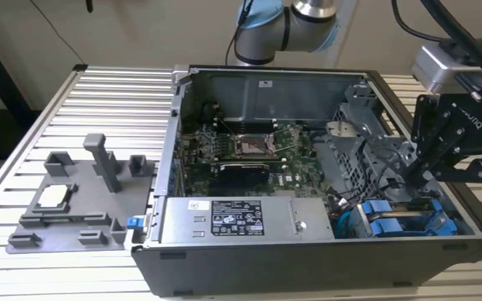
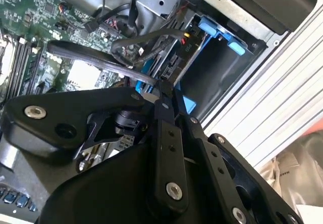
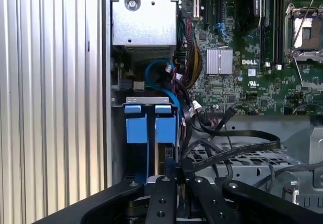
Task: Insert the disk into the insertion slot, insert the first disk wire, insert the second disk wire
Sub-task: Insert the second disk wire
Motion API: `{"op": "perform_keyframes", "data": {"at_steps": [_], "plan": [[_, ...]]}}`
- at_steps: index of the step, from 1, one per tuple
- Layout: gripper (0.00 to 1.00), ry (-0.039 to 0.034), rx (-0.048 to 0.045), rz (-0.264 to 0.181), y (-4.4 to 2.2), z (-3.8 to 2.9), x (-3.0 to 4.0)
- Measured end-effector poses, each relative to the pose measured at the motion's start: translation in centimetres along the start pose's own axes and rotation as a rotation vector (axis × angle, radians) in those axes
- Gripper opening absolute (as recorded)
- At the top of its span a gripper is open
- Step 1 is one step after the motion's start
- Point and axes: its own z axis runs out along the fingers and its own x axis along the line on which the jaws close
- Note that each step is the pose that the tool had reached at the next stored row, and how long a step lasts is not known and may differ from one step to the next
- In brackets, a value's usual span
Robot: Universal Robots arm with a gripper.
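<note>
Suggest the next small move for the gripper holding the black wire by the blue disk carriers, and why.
Probably a short push of the wire toward the blue disk carriers: the gripper looks shut on the flat black wire's end, right beside the carriers in the bay, and the plug does not yet look seated.

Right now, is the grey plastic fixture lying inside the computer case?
No, the grey fixture lies on the slatted table, outside the computer case.

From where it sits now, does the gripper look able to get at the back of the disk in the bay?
Probably yes. The gripper hangs right over the blue drive carriers, and the disk's rear edge lies just ahead of it. Loose black cables crowd one side and might snag.
</note>
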Motion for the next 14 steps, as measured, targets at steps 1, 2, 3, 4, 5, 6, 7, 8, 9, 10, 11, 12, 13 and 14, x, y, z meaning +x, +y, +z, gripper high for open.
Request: {"op": "perform_keyframes", "data": {"at_steps": [1, 2, 3, 4, 5, 6, 7, 8, 9, 10, 11, 12, 13, 14], "plan": [[0.16, -0.0001, 0.0049, 0.000, 0.00, 0.07, 0.01], [0.16, 0.0000, 0.0113, 0.000, 0.00, 0.15, 0.01], [0.16, 0.0001, 0.0178, -0.001, -0.01, 0.24, 0.01], [0.16, -0.0002, 0.0238, -0.001, -0.01, 0.35, 0.02], [0.16, -0.0002, 0.0275, -0.001, -0.02, 0.45, 0.02], [0.16, -0.0001, 0.0286, -0.001, -0.03, 0.52, 0.02], [0.16, -0.0002, 0.0287, -0.001, -0.03, 0.60, 0.02], [0.16, -0.0002, 0.0288, -0.001, -0.02, 0.70, 0.03], [0.16, -0.0002, 0.0289, -0.001, -0.02, 0.79, 0.03], [0.16, -0.0002, 0.0289, -0.001, -0.02, 0.89, 0.04], [0.16, -0.0002, 0.0289, -0.001, -0.02, 1.02, 0.04], [0.16, -0.0002, 0.0289, -0.001, -0.03, 1.15, 0.05], [0.16, -0.0002, 0.0289, -0.001, -0.04, 1.29, 0.05], [0.16, -0.0002, 0.0289, -0.001, -0.06, 1.44, 0.06]]}}
